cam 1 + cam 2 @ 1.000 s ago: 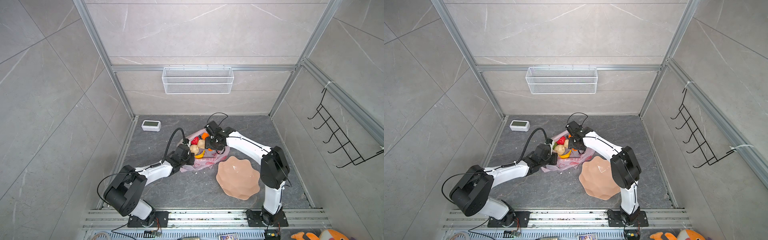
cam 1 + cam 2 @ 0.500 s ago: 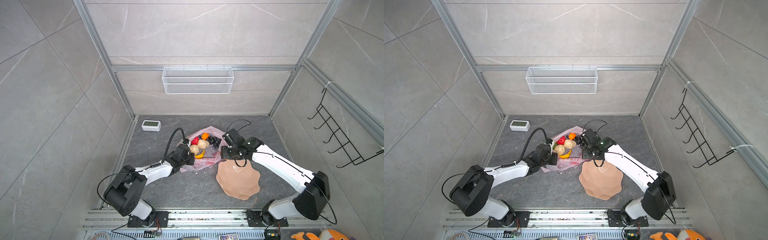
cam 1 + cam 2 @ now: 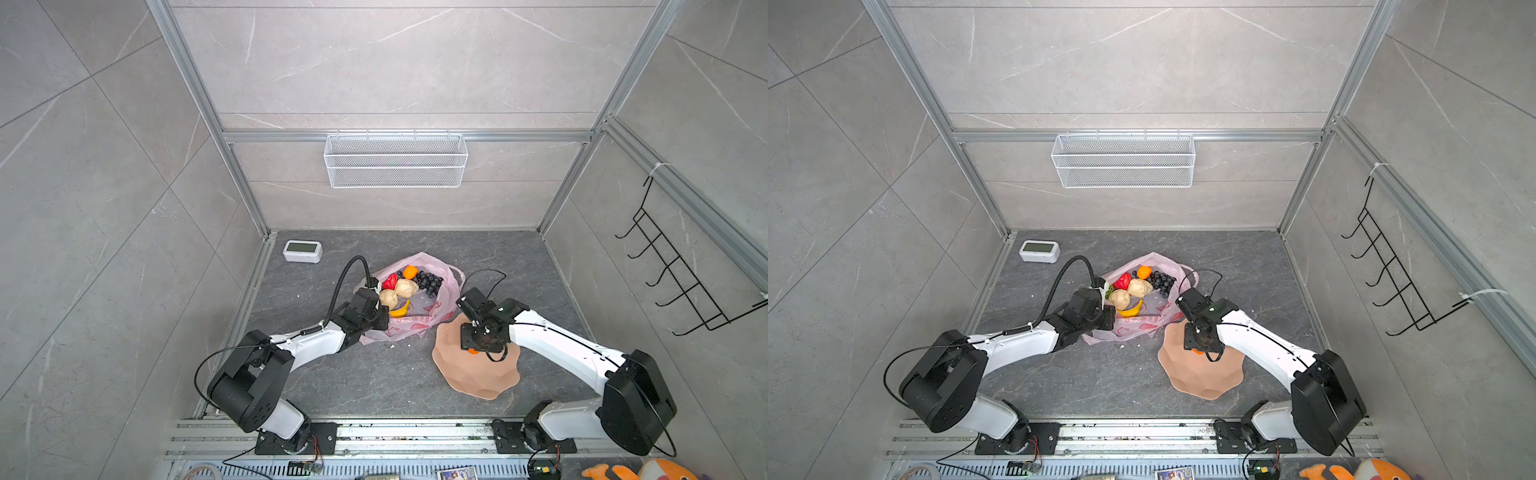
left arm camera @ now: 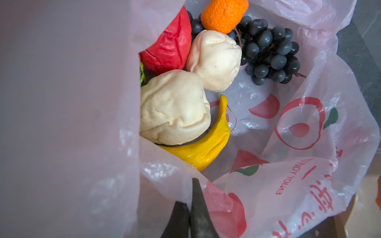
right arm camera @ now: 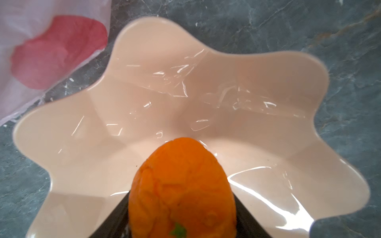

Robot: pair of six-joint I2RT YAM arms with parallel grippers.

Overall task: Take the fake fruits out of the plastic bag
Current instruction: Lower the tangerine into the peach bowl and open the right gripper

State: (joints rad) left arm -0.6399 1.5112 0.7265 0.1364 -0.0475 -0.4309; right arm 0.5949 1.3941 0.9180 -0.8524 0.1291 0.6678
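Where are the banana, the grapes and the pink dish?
banana [image 4: 212, 142], left wrist view, curved yellow body.
grapes [image 4: 272, 57], left wrist view, cluster's middle.
pink dish [image 5: 165, 51], right wrist view, bare inner wall.

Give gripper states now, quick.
Left gripper: shut, pinching the edge of the bag.
Right gripper: shut on an orange, over the dish.
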